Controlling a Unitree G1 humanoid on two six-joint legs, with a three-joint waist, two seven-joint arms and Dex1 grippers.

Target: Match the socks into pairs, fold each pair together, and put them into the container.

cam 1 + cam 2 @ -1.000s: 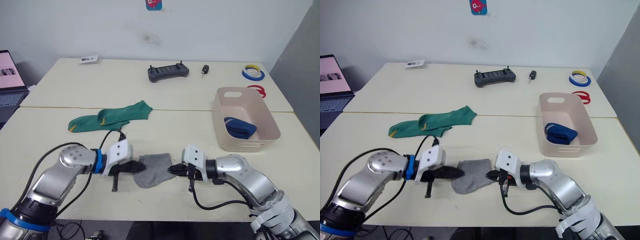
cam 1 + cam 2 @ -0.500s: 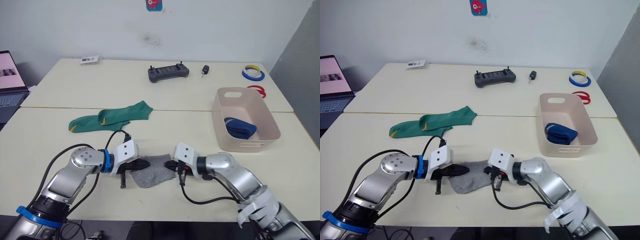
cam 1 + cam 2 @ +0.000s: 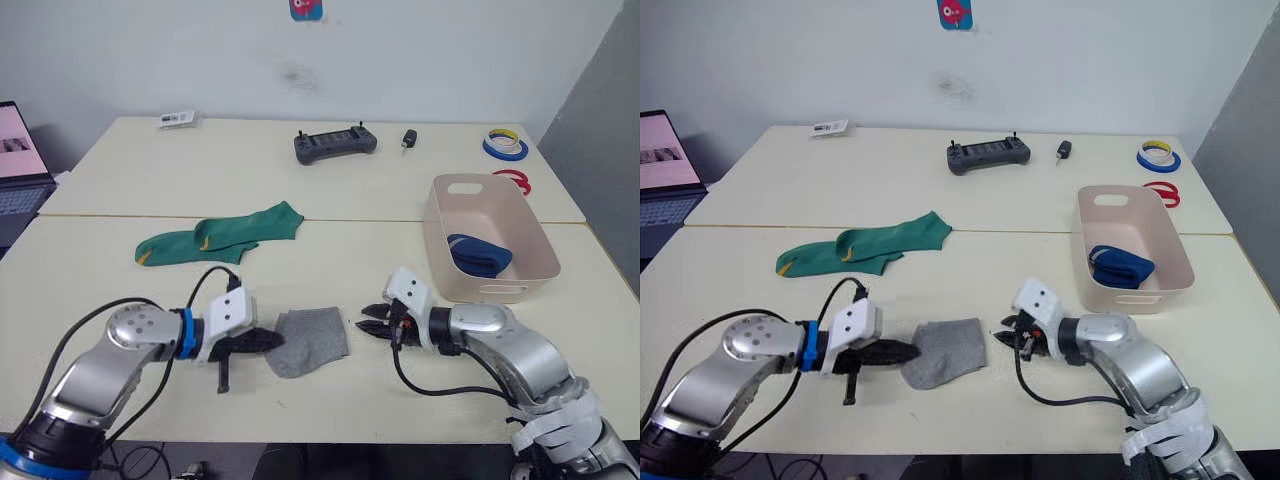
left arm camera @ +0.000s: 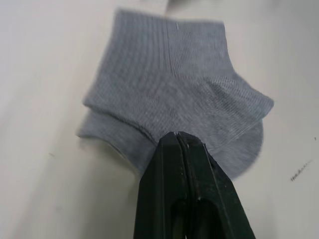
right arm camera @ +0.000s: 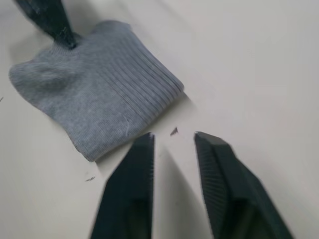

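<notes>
The folded pair of soft grey ankle socks [image 3: 310, 340] lies on the pale counter [image 3: 400, 250], well short of the pinkish-beige plastic bin [image 3: 490, 240] — a thin pinch may drag off one layer and undo the fold. The left claw [image 3: 262, 340] is shut and empty at its edge; the right claw [image 3: 372, 320], fingers apart, hangs just beside it.
</notes>
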